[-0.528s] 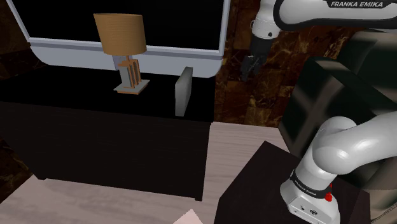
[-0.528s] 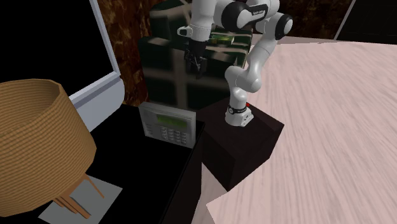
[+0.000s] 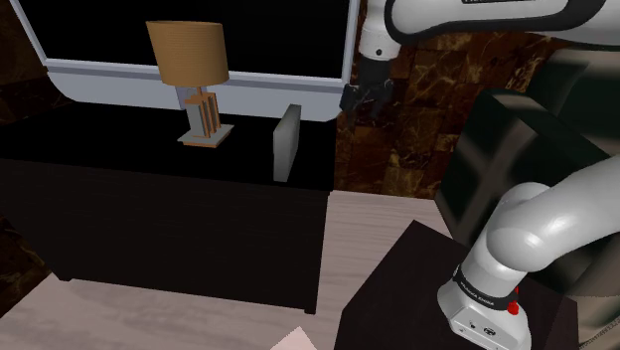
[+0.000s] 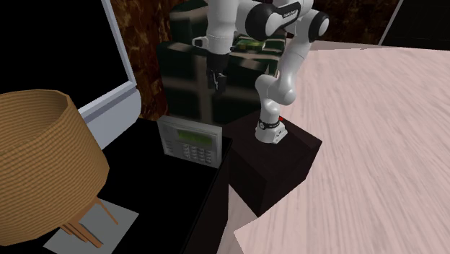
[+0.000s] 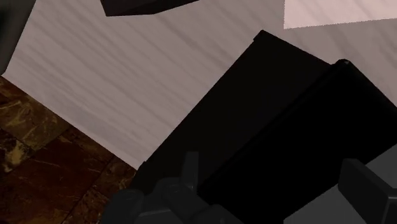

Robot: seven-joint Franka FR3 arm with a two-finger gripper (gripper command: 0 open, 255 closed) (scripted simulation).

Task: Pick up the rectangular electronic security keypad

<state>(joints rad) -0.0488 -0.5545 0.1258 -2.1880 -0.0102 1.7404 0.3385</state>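
Nearest the shoulder camera is the dark box stand point(image 3: 397, 298) with the white arm point(image 3: 537, 229) on top, all sitting on a pale wood floor point(image 4: 375, 144). The arm curls up and over, and the black gripper point(image 3: 364, 96) hangs in mid-air just past the end of the dark cabinet point(image 3: 149, 209), with a mottled brown wall point(image 3: 387, 149) behind it. In the wrist view the fingers point(image 5: 189, 168) are spread apart with nothing between them, so it's got nothing in its grasp.

The keypad point(image 4: 190, 141) stands upright on the cabinet top, near the end closest to the robot. It's light grey with a greenish display strip and rows of buttons. The gripper is above it and off to one side, clearly apart from it.

Further along the cabinet there's a lamp point(image 3: 189, 55) with a woven tan shade. Behind that is a big pale-framed TV point(image 3: 199, 78), just black inside.
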